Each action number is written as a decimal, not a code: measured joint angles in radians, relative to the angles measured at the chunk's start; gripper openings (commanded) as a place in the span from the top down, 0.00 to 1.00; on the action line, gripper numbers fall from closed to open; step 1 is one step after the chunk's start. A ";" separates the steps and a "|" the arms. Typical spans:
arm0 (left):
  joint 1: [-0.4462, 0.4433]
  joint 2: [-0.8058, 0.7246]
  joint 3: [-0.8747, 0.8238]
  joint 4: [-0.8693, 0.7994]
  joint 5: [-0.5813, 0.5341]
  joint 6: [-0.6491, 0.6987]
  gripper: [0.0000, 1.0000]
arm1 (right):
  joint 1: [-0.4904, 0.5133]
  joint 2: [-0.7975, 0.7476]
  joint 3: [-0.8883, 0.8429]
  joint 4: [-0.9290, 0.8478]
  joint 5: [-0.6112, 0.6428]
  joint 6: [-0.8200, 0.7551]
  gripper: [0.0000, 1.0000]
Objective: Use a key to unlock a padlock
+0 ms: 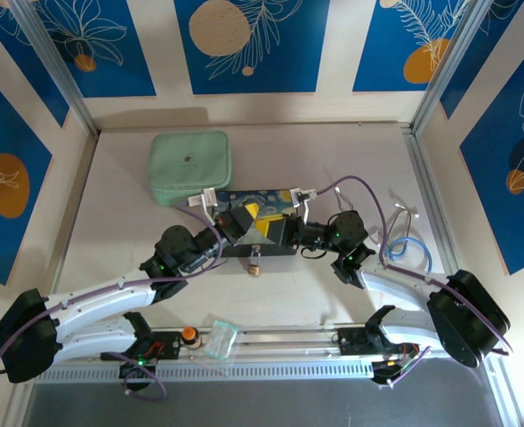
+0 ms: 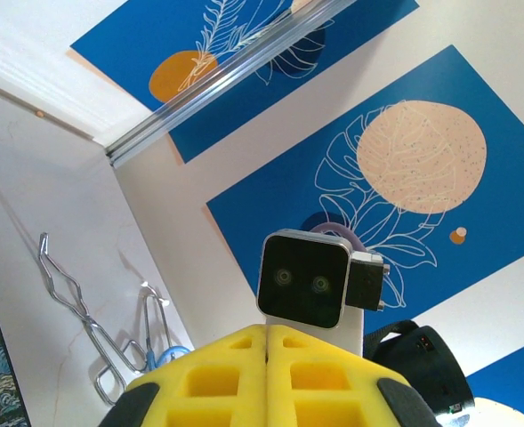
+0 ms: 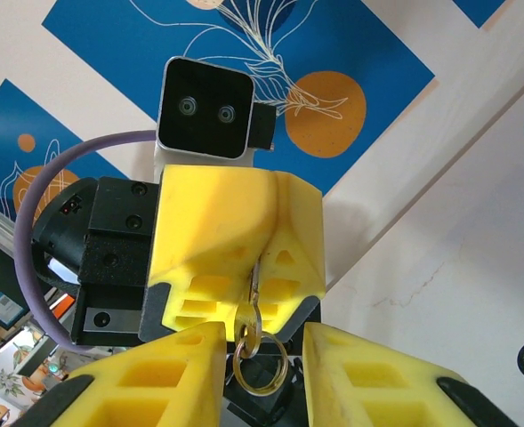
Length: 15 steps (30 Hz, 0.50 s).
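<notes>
Now 1 key [image 3: 254,285] pinched in L hand [image 2: 267,334], R hand [image 3: 263,338] parted; 1 padlock [image 1: 255,264].

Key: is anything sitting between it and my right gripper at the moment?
Nothing visible does. The key is pinched at the seam of the left gripper's shut fingers, and its ring hangs in the gap between the right gripper's parted fingers.

Left arm [image 1: 110,307]: we see it white, reaching inward.
Right arm [image 1: 404,289]: white, reaching inward, opposite.
Left claw [image 2: 267,334]: yellow foam, pressed together.
Right claw [image 3: 263,342]: yellow foam, parted.
</notes>
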 measured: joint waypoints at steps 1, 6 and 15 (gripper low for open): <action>0.000 0.003 0.000 0.003 0.000 -0.003 1.00 | 0.000 0.000 0.000 0.000 0.000 0.000 0.76; 0.000 0.013 -0.006 0.018 0.000 -0.016 1.00 | 0.000 0.006 0.020 0.000 -0.003 0.008 0.87; 0.000 0.006 -0.020 0.024 -0.013 -0.023 1.00 | -0.007 0.011 0.022 -0.018 -0.005 0.023 0.97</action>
